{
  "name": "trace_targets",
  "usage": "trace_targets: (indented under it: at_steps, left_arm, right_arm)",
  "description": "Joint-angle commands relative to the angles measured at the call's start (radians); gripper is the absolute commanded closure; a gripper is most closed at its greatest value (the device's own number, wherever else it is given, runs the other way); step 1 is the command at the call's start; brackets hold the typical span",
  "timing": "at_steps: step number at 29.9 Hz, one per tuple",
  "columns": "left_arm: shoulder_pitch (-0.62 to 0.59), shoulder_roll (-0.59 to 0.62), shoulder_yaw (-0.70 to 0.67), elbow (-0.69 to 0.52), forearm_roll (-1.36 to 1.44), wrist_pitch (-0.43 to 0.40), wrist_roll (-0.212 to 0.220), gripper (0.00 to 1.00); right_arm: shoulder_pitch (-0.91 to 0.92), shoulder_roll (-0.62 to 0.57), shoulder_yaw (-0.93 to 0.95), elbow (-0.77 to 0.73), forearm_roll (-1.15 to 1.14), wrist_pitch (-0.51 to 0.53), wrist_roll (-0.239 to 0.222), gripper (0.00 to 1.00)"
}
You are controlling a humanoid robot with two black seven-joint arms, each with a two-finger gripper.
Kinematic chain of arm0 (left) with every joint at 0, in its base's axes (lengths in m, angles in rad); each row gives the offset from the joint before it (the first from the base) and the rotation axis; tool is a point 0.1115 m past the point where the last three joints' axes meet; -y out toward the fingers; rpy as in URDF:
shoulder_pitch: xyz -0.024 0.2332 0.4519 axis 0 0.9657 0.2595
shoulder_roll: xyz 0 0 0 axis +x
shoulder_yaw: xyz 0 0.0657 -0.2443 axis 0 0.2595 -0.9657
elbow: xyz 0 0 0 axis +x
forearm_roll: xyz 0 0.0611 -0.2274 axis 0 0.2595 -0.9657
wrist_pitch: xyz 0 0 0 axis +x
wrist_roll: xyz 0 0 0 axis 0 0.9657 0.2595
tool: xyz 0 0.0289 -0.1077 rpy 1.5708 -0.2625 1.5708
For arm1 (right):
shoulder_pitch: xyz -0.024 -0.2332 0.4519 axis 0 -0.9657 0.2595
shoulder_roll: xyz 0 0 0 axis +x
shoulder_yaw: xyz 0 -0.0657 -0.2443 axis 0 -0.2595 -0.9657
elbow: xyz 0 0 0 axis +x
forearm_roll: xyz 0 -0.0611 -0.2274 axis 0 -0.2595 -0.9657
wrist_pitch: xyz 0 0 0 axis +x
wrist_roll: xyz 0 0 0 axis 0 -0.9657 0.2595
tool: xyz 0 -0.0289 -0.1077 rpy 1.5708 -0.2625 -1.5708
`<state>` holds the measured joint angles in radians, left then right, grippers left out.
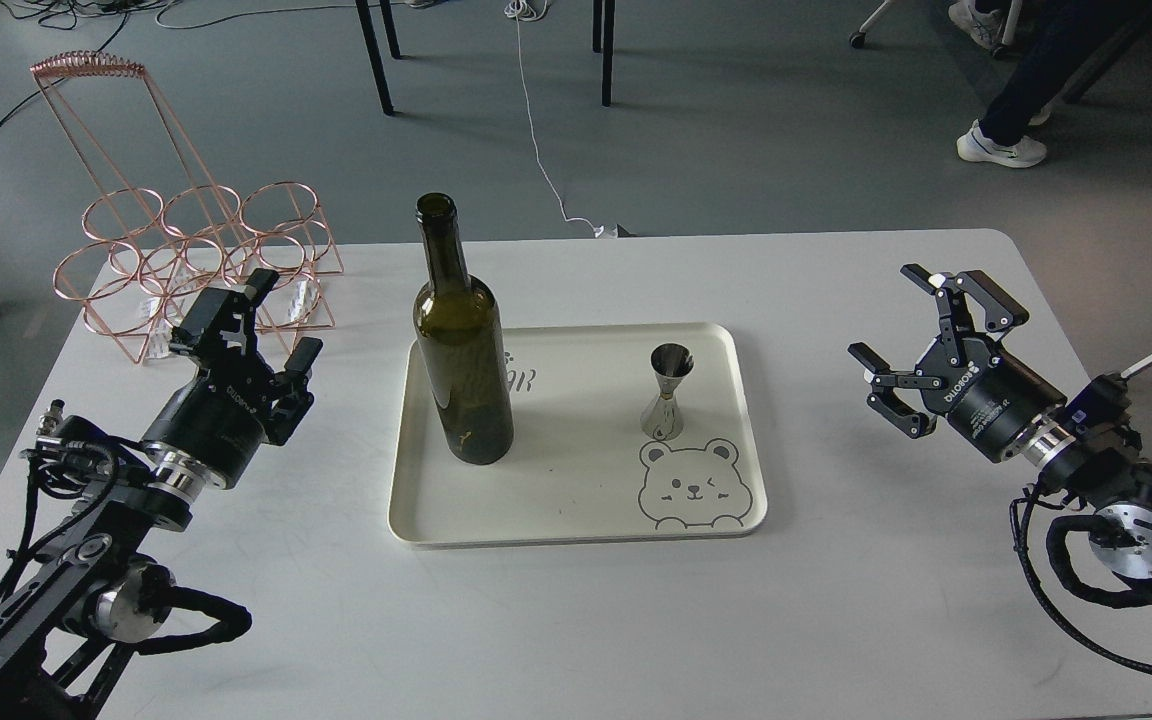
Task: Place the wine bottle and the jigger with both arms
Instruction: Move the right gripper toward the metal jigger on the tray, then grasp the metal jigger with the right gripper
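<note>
Nearest, the two black arms come in over the white table [836,620] from the lower corners. The left gripper [281,320] hovers to the left of the tray, its fingers spread with nothing between them. The right gripper [901,335] hangs well to the right of the tray, fingers likewise splayed wide and holding nothing.

Between them lies a cream tray [416,520] with a bear face [691,485] drawn in its near right corner. The wine bottle [463,370] stands upright in the tray's left half, uncorked, dark olive glass. The jigger [666,392] stands upright in the right half, just behind the bear drawing and well apart from the bottle.

Farther back, at the table's far left corner, sits a copper wire rack [201,270] of rings. Beyond the table, a grey floor, a white cable [536,140], dark chair legs, and a seated person's white shoe [1001,148].
</note>
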<state>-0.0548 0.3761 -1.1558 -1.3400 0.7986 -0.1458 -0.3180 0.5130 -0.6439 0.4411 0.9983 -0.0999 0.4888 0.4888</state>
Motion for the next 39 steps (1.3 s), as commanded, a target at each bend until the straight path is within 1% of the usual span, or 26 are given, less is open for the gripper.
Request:
trace_targets:
  at_steps: [1, 4, 6, 8, 10, 12, 13, 16, 20, 22, 24, 26, 27, 28, 31, 34, 36, 39]
  left_arm:
    - [0.000, -0.003, 0.002, -0.002, 0.010, 0.003, -0.003, 0.02]
    - [-0.003, -0.005, 0.007, -0.002, 0.002, 0.002, -0.001, 0.02]
    - [-0.007, -0.003, 0.007, -0.002, -0.002, -0.015, -0.013, 0.02]
    - [-0.007, 0.001, 0.002, -0.002, -0.006, -0.047, -0.027, 0.02]
    - [-0.008, 0.004, -0.004, 0.002, -0.009, -0.074, -0.062, 0.02]
    - [-0.008, 0.007, -0.004, 0.002, -0.007, -0.081, -0.098, 0.02]
    - [-0.010, 0.006, -0.004, 0.002, -0.007, -0.081, -0.104, 0.02]
    - [-0.011, 0.003, -0.002, 0.002, -0.007, -0.078, -0.104, 0.02]
    - [-0.011, 0.004, 0.001, 0.002, -0.007, -0.080, -0.102, 0.02]
    - [-0.013, 0.003, 0.002, 0.002, -0.007, -0.078, -0.104, 0.02]
    - [-0.013, 0.003, 0.004, 0.002, -0.006, -0.078, -0.102, 0.02]
    - [-0.013, 0.001, 0.005, 0.002, -0.006, -0.077, -0.102, 0.02]
    - [-0.013, 0.001, 0.005, 0.002, -0.006, -0.077, -0.102, 0.02]
    - [-0.013, 0.001, 0.005, 0.002, -0.006, -0.077, -0.102, 0.02]
    - [-0.013, 0.004, 0.005, 0.001, -0.006, -0.077, -0.102, 0.02]
    - [-0.013, 0.004, 0.005, -0.001, -0.006, -0.077, -0.102, 0.02]
    - [-0.013, 0.004, 0.005, -0.002, -0.006, -0.077, -0.102, 0.02]
    - [-0.013, 0.004, 0.005, -0.004, -0.006, -0.077, -0.104, 0.02]
  right_arm:
    - [-0.025, 0.012, 0.016, 0.000, 0.009, 0.000, 0.000, 0.02]
    - [-0.036, 0.013, 0.016, 0.006, 0.005, 0.000, 0.000, 0.02]
    - [-0.039, 0.004, 0.008, 0.016, -0.026, -0.018, 0.000, 0.02]
    - [-0.033, -0.002, 0.008, 0.028, -0.127, -0.053, 0.000, 0.02]
    - [-0.025, -0.017, 0.008, 0.048, -0.306, -0.117, 0.000, 0.02]
    - [-0.024, -0.045, 0.005, 0.100, -0.542, -0.200, 0.000, 0.02]
    - [-0.025, -0.062, -0.001, 0.136, -0.664, -0.252, 0.000, 0.02]
    - [-0.031, -0.117, -0.037, 0.236, -0.938, -0.402, 0.000, 0.02]
    - [-0.025, -0.161, -0.088, 0.266, -1.179, -0.585, 0.000, 0.02]
    - [-0.024, -0.163, -0.088, 0.263, -1.305, -0.706, 0.000, 0.02]
    - [-0.024, -0.152, -0.088, 0.261, -1.395, -0.829, 0.000, 0.02]
    - [-0.024, -0.151, -0.090, 0.257, -1.460, -0.925, 0.000, 0.02]
    - [-0.022, -0.146, -0.090, 0.249, -1.486, -0.956, 0.000, 0.02]
    - [-0.015, -0.136, -0.093, 0.232, -1.521, -0.977, 0.000, 0.02]
    - [-0.001, -0.067, -0.107, 0.149, -1.618, -0.977, 0.000, 0.02]
    - [-0.001, 0.019, -0.127, 0.071, -1.638, -0.977, 0.000, 0.04]
    - [0.002, 0.074, -0.156, 0.046, -1.644, -0.977, 0.000, 0.04]
    - [0.027, 0.128, -0.188, -0.003, -1.676, -0.977, 0.000, 0.05]
